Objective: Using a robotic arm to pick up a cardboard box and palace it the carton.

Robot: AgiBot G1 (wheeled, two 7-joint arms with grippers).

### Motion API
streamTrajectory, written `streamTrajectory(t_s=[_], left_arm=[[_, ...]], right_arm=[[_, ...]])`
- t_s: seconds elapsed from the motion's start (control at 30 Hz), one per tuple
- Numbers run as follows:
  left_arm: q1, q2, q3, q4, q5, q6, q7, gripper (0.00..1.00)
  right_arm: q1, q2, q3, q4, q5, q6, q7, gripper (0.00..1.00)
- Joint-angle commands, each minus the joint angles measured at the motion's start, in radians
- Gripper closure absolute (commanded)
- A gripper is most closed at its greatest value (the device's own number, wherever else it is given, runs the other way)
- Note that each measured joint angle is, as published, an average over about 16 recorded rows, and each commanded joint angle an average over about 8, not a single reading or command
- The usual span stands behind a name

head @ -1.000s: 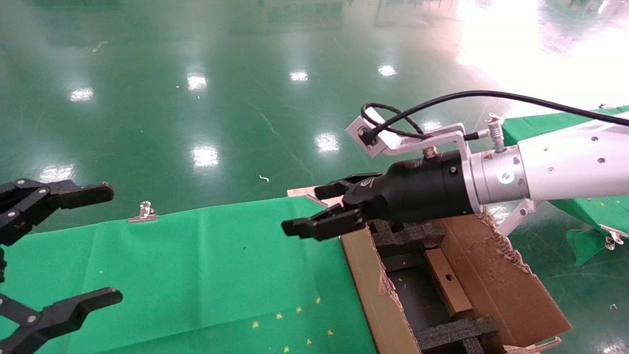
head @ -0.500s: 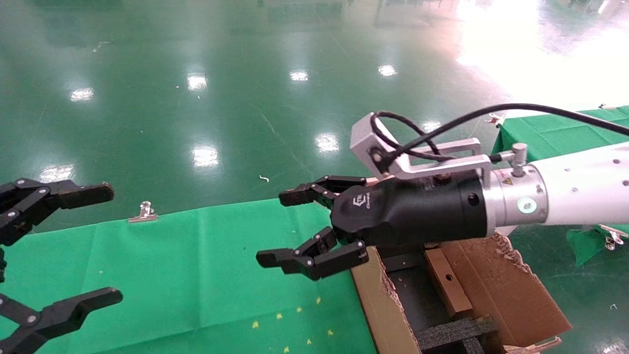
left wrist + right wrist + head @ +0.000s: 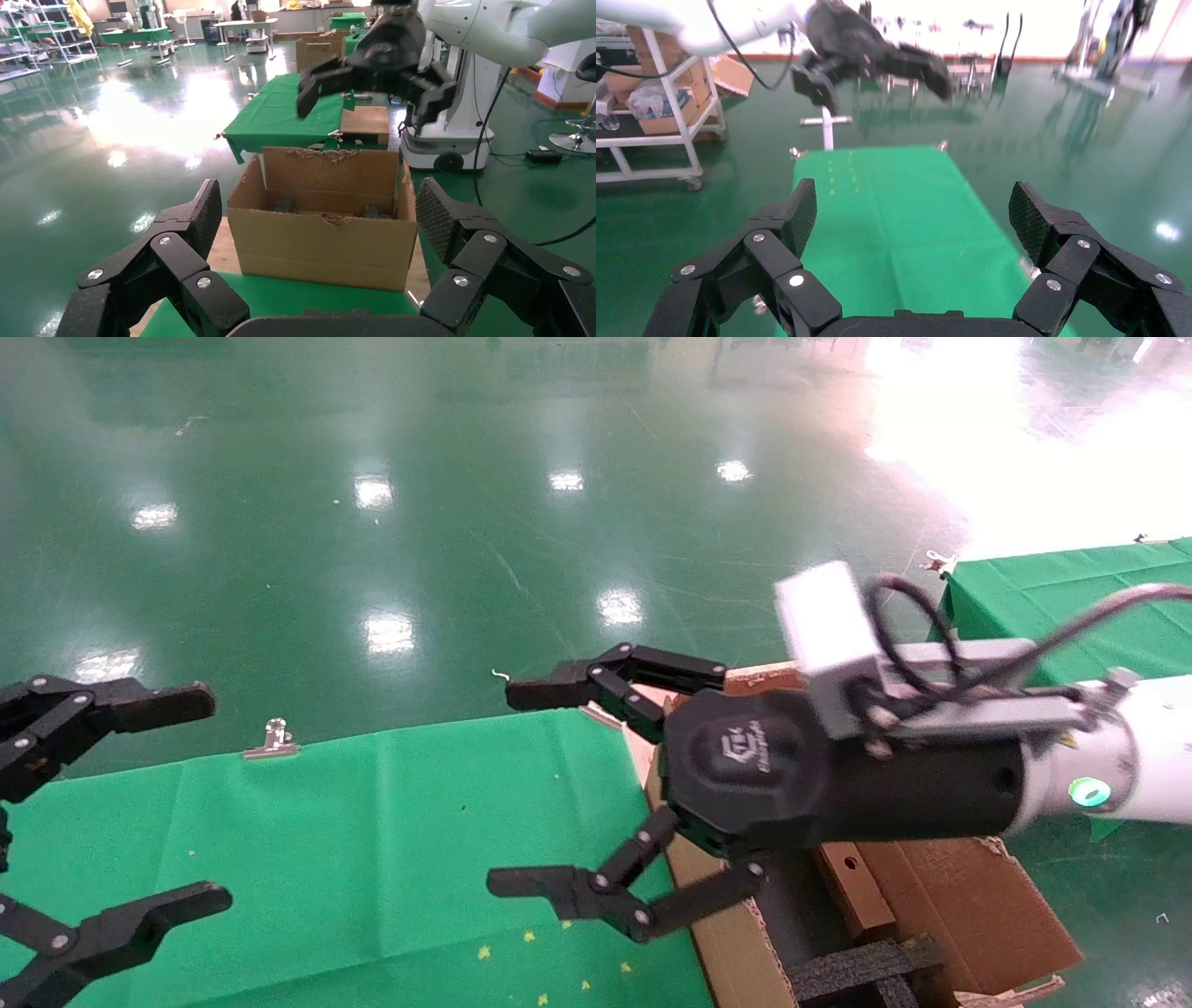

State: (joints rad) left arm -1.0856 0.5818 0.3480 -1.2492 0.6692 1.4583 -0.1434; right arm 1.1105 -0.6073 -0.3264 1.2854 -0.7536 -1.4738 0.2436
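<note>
The white robotic arm [image 3: 1145, 756] with a green ring light ends in my right gripper [image 3: 503, 787]. It stands wide open and empty above the green cloth [image 3: 372, 840], just left of the carton [image 3: 941, 896]. The cardboard box [image 3: 852, 891], small with a round hole, lies inside the carton between black foam inserts [image 3: 861, 966]. My left gripper [image 3: 216, 795] stays open at the left edge, empty. The left wrist view faces the carton [image 3: 320, 242] between open fingers [image 3: 200, 217]. The right wrist view shows only cloth [image 3: 905, 210] between its fingers [image 3: 1028, 217].
A metal clip [image 3: 272, 740] holds the cloth's far edge. Small yellow marks [image 3: 559, 933] dot the cloth near me. A second green-covered table [image 3: 1052, 584] stands at the right. Glossy green floor [image 3: 466, 523] lies beyond. A shelf rack [image 3: 659, 105] stands far off in the right wrist view.
The right gripper has stayed wide open, swinging up and toward me beside the carton's left wall. The cardboard box and left gripper have not moved.
</note>
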Motion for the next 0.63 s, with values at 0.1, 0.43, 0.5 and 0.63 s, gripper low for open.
streamTrajectory(t_s=[0.1,0.43,0.5,0.63], left_arm=[[0.0,0.0,0.0,0.0,0.0,0.0,0.0,0.0],[0.0,0.0,0.0,0.0,0.0,0.0,0.0,0.0],[0.0,0.0,0.0,0.0,0.0,0.0,0.0,0.0],[0.0,0.0,0.0,0.0,0.0,0.0,0.0,0.0]], right_arm=[[-0.05,-0.005,0.066,-0.001,0.032,-0.03,-0.068,0.0],[-0.054,-0.006,0.07,-0.002,0.037,-0.033,-0.068,0.0],[-0.051,-0.006,0.066,-0.002,0.034,-0.031,-0.065,0.0],[-0.047,-0.006,0.061,-0.002,0.032,-0.028,-0.062,0.0]])
